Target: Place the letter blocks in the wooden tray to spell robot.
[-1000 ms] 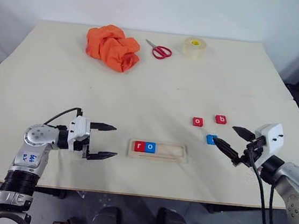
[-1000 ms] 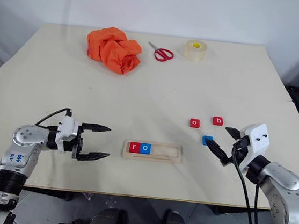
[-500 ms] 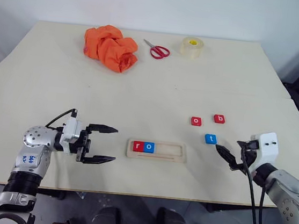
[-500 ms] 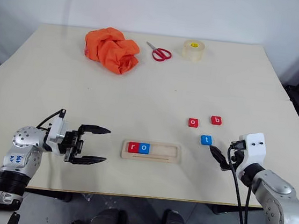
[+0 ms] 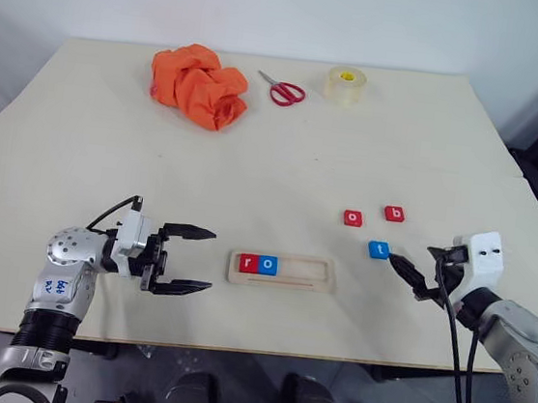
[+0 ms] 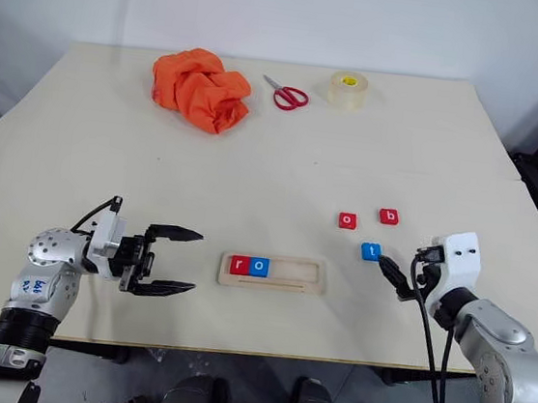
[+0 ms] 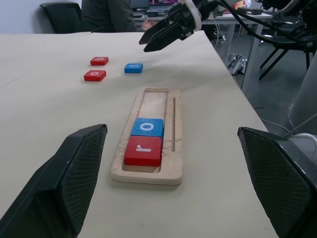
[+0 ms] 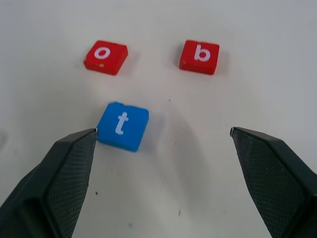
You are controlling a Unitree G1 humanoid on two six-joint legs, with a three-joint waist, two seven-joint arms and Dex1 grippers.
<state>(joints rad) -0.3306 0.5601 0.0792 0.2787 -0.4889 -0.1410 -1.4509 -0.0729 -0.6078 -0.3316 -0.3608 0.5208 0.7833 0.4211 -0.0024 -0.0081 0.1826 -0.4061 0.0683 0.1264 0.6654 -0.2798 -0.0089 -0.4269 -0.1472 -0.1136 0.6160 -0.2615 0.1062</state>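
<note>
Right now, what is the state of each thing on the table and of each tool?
wooden tray: partly filled, r and o at its left end
red r block: in tray
blue o block: in tray, beside r
red o block: loose on table
red b block: loose on table
blue t block: loose on table
left tool: open, empty
right tool: open, empty
scissors: closed

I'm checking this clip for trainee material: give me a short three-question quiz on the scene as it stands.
1. True or false: the wooden tray already holds a red r and a blue o.
2. Which loose block lies nearest the right pincer? A) red o B) red b C) blue t
3. Fill in: both the left pincer and the right one are ____, holding nothing.

Key: 1 true; 2 C; 3 open.
</note>
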